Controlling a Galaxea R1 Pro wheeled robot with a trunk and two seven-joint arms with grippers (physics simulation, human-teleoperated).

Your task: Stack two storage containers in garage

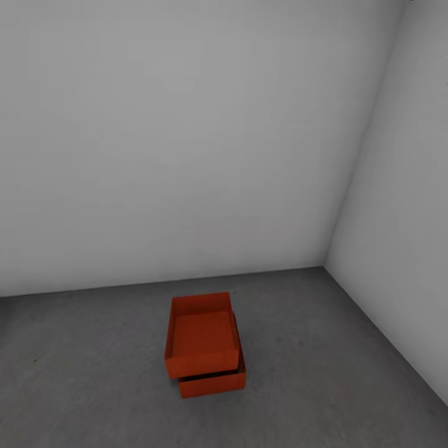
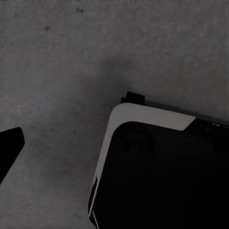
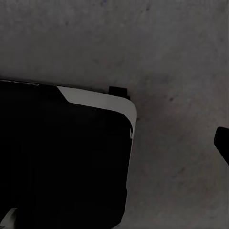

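Note:
Two orange-red storage containers stand stacked on the dark grey concrete floor point(image 1: 93, 379) of the garage, near the far wall. The lower container point(image 1: 213, 384) rests on the floor. The upper container point(image 1: 202, 339) sits on top of it, open side up, shifted a little left and towards the wall, so it overhangs. Nothing touches them. In the left wrist view one dark fingertip point(image 2: 9, 145) stands at the picture's edge above bare floor. In the right wrist view a dark fingertip point(image 3: 222, 140) stands likewise at the edge. Both grippers hold nothing.
Plain pale grey walls meet in a corner point(image 1: 325, 264) at the back right. Speckled concrete lies all around the stack. The robot's own black and white base point(image 2: 157, 167) point(image 3: 62, 152) is under both wrist cameras.

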